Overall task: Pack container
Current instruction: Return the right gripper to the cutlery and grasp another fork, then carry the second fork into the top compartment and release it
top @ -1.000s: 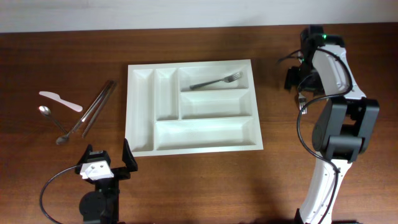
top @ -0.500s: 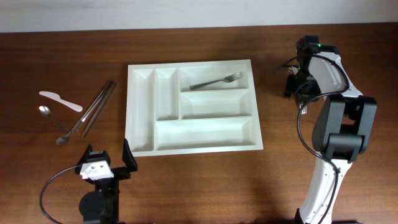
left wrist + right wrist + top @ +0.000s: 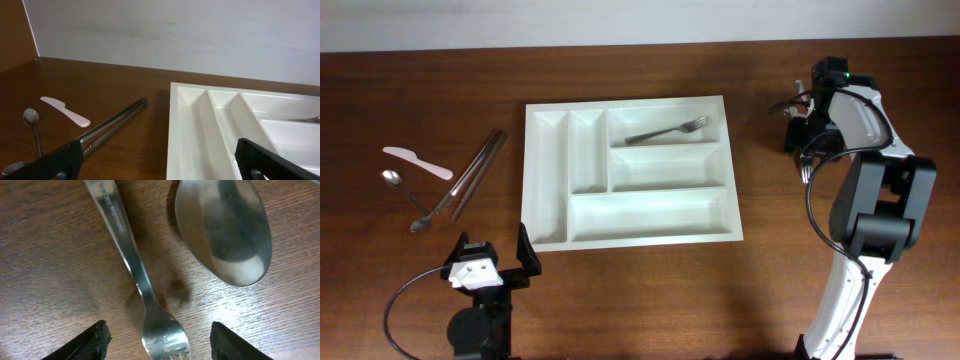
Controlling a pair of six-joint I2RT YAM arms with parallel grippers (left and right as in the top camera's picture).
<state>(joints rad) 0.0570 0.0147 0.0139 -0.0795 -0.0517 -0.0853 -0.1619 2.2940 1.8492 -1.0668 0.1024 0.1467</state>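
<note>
1. The container [image 3: 645,215] lies flat in the middle of the table [image 3: 760,300]. My left gripper [image 3: 492,250] sits just off its near left corner, jaws spread fully wide and holding nothing.
2. My right gripper [image 3: 800,140] is out past the container's right side, level with its far end and clear of the rim.
3. On the right wrist view its fingers [image 3: 85,342] stand apart on either side of the tine end of a loose fork [image 3: 135,275]. They touch neither side of it. A spoon bowl [image 3: 222,230] lies just beside the fork's handle.
4. The container is smooth white moulded plastic, rectangular, with thin dividing walls. It has two narrow compartments on the left and three long ones. The far long one holds a second fork [image 3: 667,130], thin polished metal, lying slightly askew.
5. The table is dark brown wood with visible grain.
6. Well left of the container lie long metal tongs [image 3: 470,185], a small white knife [image 3: 417,162] and a steel teaspoon [image 3: 405,195].
</note>
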